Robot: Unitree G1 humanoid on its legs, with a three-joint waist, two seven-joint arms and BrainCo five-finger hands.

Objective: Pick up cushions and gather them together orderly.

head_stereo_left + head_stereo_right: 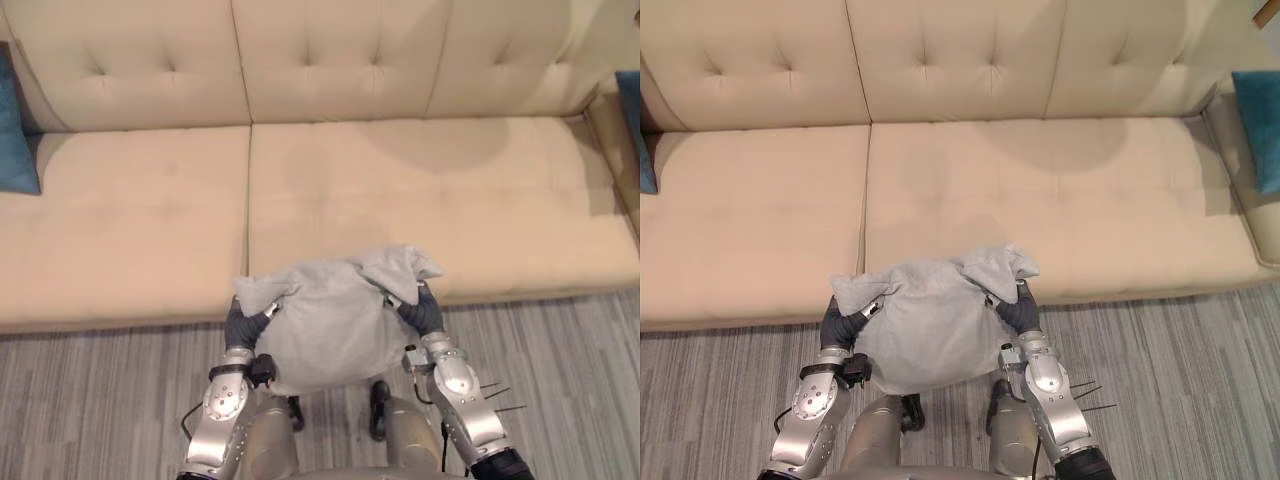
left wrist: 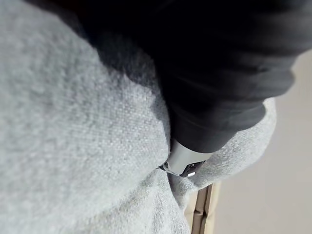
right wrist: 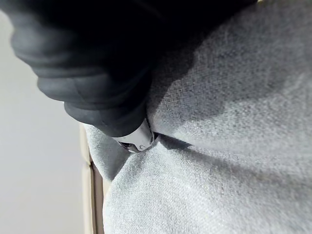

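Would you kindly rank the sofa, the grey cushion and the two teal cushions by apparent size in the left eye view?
1. sofa, by far.
2. grey cushion, though nearest the camera.
3. left teal cushion, cropped by the edge.
4. right teal cushion, a cropped sliver.

2 head eyes looking down on sofa point(image 1: 400, 200), 2 wrist views close against cushion point(image 2: 73, 146)

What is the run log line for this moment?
stage: hold | grey cushion between left hand and right hand, before sofa | teal cushions at both sofa ends
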